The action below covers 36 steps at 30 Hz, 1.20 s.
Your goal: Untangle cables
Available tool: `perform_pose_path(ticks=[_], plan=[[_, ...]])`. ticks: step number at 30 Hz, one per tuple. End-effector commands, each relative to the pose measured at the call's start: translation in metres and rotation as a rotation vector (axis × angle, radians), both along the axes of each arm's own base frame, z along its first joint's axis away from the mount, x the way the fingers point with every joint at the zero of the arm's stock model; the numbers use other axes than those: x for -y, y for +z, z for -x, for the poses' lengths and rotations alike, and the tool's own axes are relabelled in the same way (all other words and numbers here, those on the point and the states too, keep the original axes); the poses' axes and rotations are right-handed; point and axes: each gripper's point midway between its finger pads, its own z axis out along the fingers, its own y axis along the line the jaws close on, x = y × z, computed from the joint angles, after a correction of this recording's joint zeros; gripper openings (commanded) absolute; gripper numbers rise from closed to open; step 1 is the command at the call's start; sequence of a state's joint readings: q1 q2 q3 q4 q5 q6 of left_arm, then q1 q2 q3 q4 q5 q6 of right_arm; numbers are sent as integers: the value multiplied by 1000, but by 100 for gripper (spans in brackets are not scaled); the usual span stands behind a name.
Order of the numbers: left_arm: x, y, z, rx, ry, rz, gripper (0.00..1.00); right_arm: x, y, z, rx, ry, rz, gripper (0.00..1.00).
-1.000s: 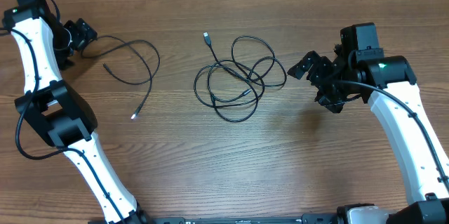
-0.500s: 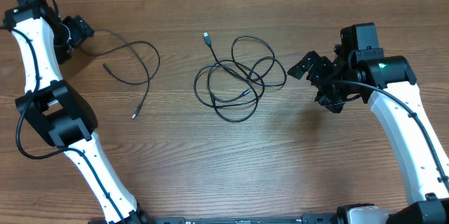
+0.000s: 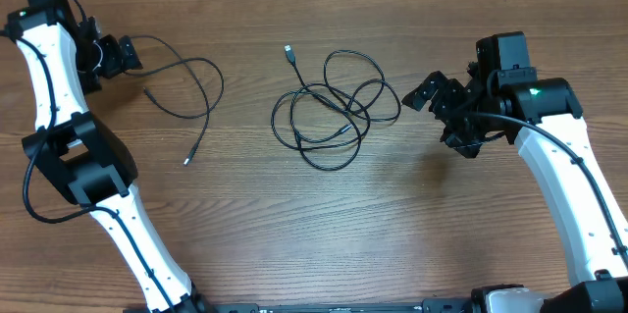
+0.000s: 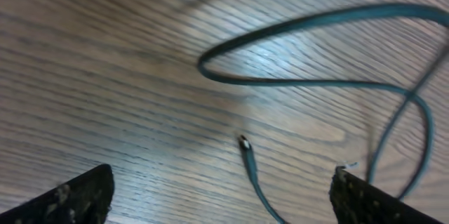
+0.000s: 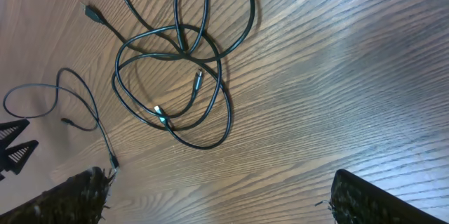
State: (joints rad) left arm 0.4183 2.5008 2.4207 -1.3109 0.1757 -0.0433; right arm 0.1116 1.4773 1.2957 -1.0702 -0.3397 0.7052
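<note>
Left gripper (image 4: 221, 197) is spread wide with nothing between its fingers. It hangs low over the wooden table (image 3: 324, 234), just above one plug end (image 4: 243, 142) of the single cable (image 3: 201, 82). Beyond that plug the cord curves away in one open loop and crosses no other cord. I judge it lies there, well apart, as the one that is free of the knot.

Further toward the middle of the table sits the tangle (image 3: 334, 112). The right gripper (image 5: 217, 190) is near its right side, jaws also wide apart and empty. Probably it is held back so that its camera takes in the whole knot.

By count: two grippers, one free cable, and in the tangle it seems two cables — the overlaps are too fine to be sure. Three plug ends show in the tangle, one of them, the outer plug (image 3: 289, 51), pointing out at the far side.
</note>
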Motion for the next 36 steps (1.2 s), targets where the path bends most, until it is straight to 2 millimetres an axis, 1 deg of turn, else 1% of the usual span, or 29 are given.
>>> perform_pose_path(ticks=[1,5,6,7,9,10,13,15,17,21,24,25,26,27,29,30,31,32,36], plan=[[17,68,-12,170,-97,14,95,1,7,-3,27,2,6,100],[33,114,-11,269,-125,38,93,1,7,-3,27,2,6,100],[34,120,-9,276,-125,30,93,1,7,-3,27,2,6,100],[32,130,-6,286,-124,5,95,1,7,-3,27,2,6,100],[30,132,-2,274,-119,-13,100,1,7,-3,27,2,6,100],[30,131,-1,267,-124,-13,100,1,7,-3,27,2,6,100],[27,115,4,215,-126,-21,100,1,7,-3,27,2,6,100],[24,101,2,192,-123,-23,100,1,7,-3,27,2,6,100],[21,82,-2,162,-121,-15,100,1,7,-3,27,2,6,100],[18,57,-9,139,-120,-3,100,1,7,-3,27,2,6,100],[17,41,-10,117,-125,6,100,1,7,-3,27,2,6,100],[17,39,-11,120,-148,4,100,1,7,-3,27,2,6,100],[16,36,-14,126,-176,-6,97,1,7,-3,27,2,6,100],[15,34,-17,138,-204,-17,92,1,7,-3,27,2,6,100],[13,31,-24,166,-259,-39,79,1,7,-3,27,2,6,100],[12,30,-28,181,-277,-52,75,1,7,-3,27,2,6,100],[10,28,-32,195,-290,-64,76,1,7,-3,27,2,6,100],[7,26,-39,216,-316,-84,80,1,7,-3,27,2,6,100],[3,17,-47,236,-388,-121,83,1,7,-3,27,2,6,100]])
